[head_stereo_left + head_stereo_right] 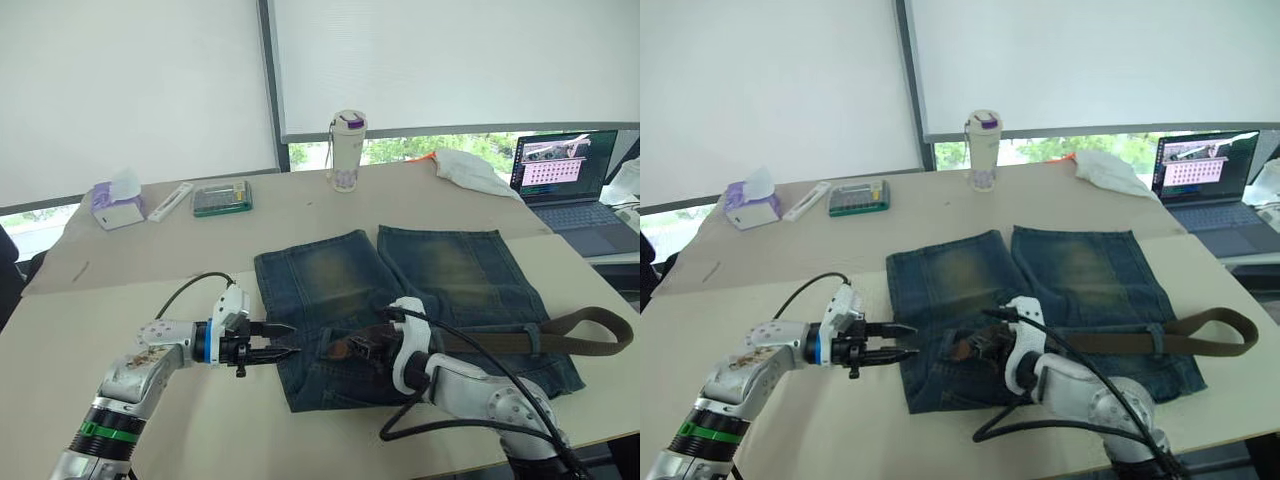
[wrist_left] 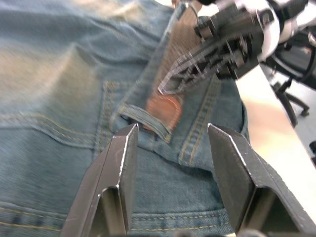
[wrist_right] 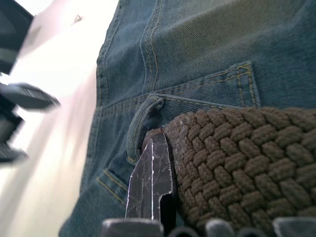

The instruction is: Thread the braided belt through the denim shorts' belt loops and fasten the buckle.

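My right hand point(image 1: 362, 347) pinches the braided belt point(image 1: 560, 335) at a belt loop point(image 2: 145, 122); my left hand point(image 1: 283, 340) hovers spread beside the denim shorts point(image 1: 440, 270).

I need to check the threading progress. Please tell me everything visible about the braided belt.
The braided belt is a dark olive-brown woven strap lying along the waistband of the denim shorts. It passes under a belt loop and curls into a loop past the shorts' right edge. Its reddish-brown leather tip pokes through another loop, held by the right gripper. The left gripper waits open nearby.
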